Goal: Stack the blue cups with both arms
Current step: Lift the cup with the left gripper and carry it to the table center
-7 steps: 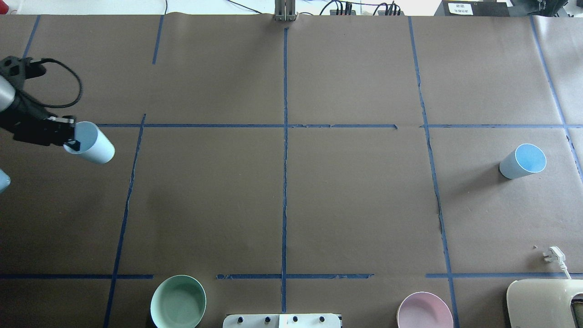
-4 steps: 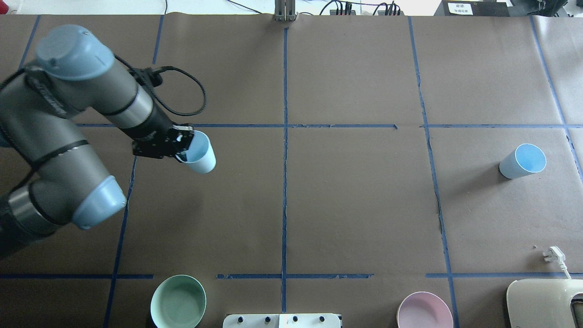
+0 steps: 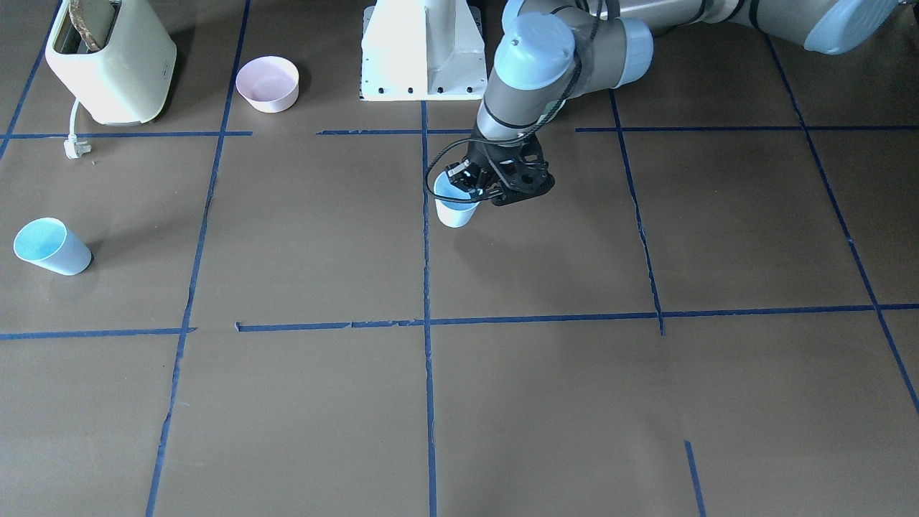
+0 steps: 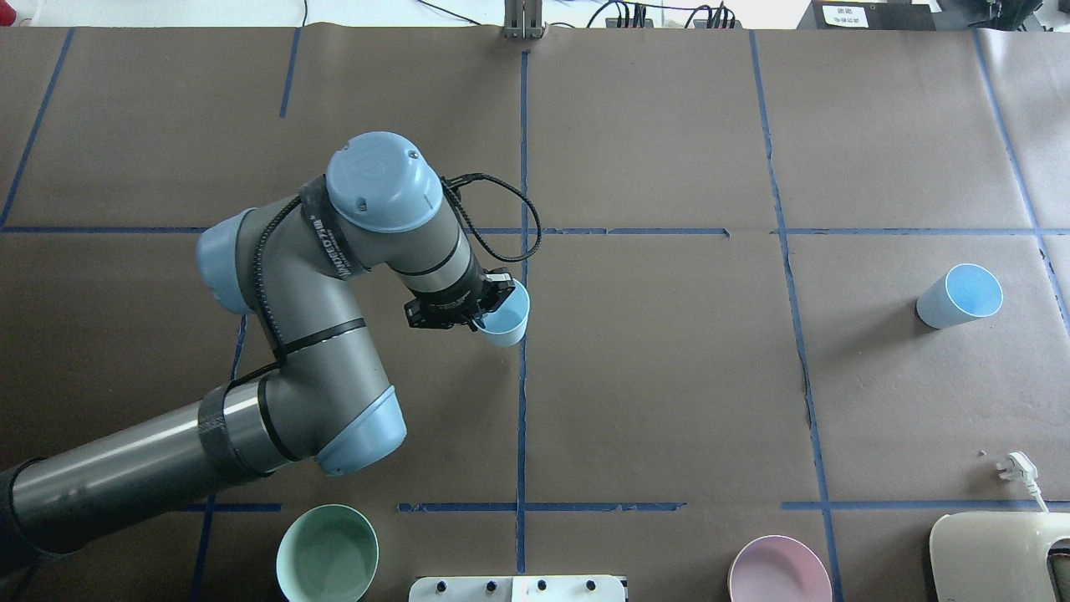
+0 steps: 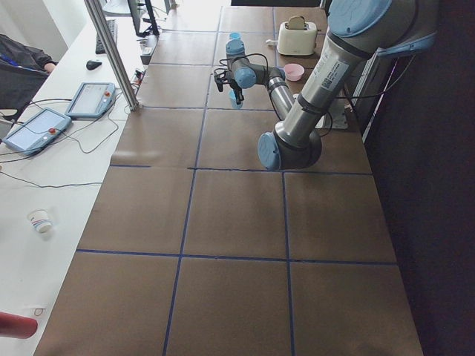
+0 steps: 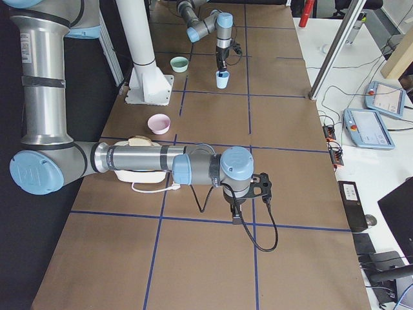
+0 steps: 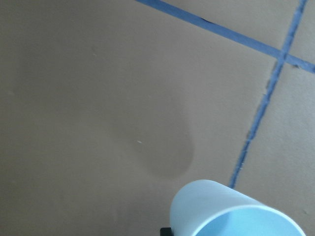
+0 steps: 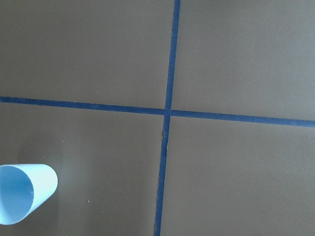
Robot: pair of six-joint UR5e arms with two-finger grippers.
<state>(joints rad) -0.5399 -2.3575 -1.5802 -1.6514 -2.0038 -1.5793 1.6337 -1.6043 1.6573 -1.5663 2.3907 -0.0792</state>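
Left gripper: fingers pinch cup rim beside tape line | right gripper: finger state cannot be told | second cup: well apart.

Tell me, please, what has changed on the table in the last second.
The left hand, shut on one blue cup, carried it rightward from the far left to the centre tape line. The second blue cup, the green bowl and the pink bowl stayed where they were.
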